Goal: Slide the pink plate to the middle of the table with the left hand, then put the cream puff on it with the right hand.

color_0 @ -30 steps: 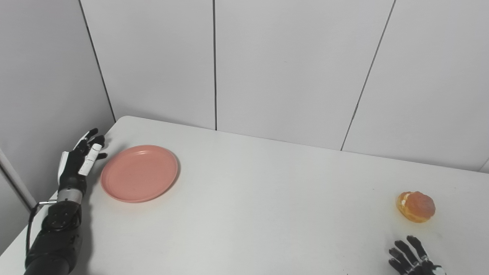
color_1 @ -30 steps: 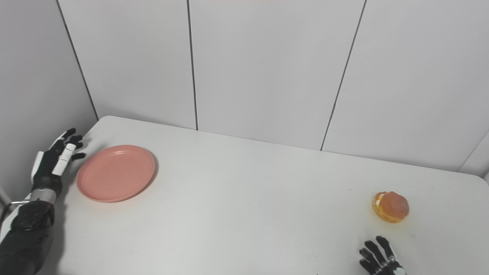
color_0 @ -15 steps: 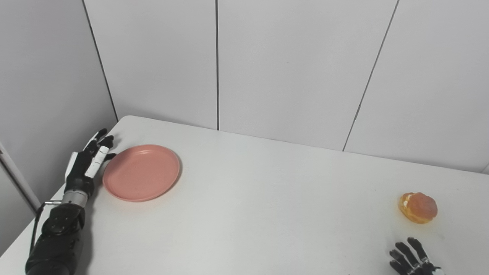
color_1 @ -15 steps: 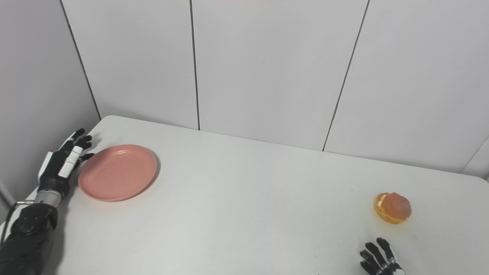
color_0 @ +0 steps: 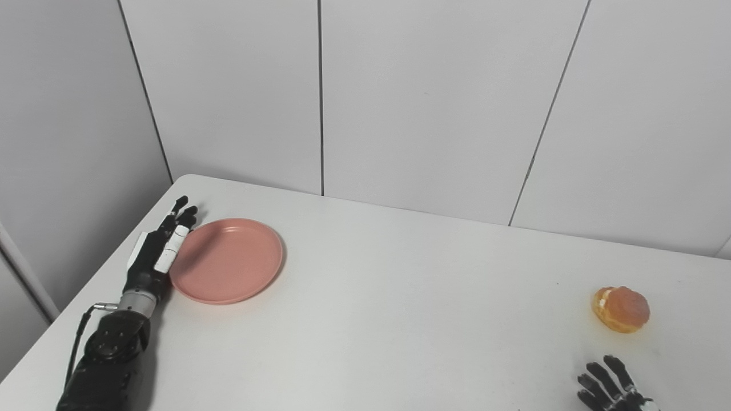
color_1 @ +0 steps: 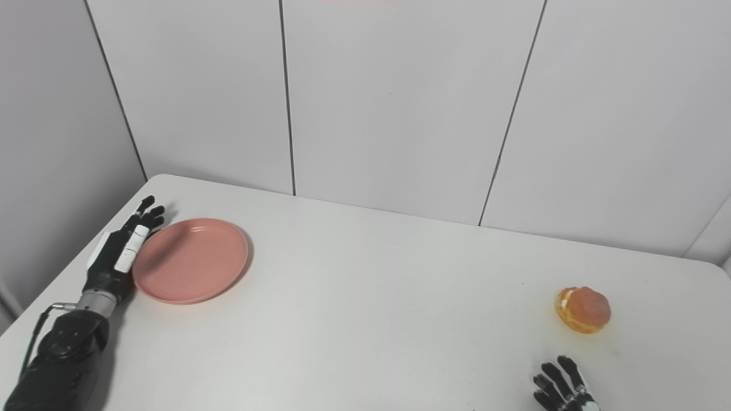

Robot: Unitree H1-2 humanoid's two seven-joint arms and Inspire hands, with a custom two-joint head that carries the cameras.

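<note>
The pink plate lies flat on the white table at the far left. My left hand stands open with straight fingers, its edge pressed against the plate's left rim. The cream puff, golden with a cream seam, sits at the far right. My right hand rests open at the bottom edge, just in front of the puff and apart from it; only its fingers show.
Grey wall panels close the back and left of the table. The table's left edge runs right beside my left forearm. Bare tabletop lies between plate and puff.
My left hand has swept rightward onto the table, met the plate's left rim and pushed the plate a little to the right. The right hand and puff have stayed put.
</note>
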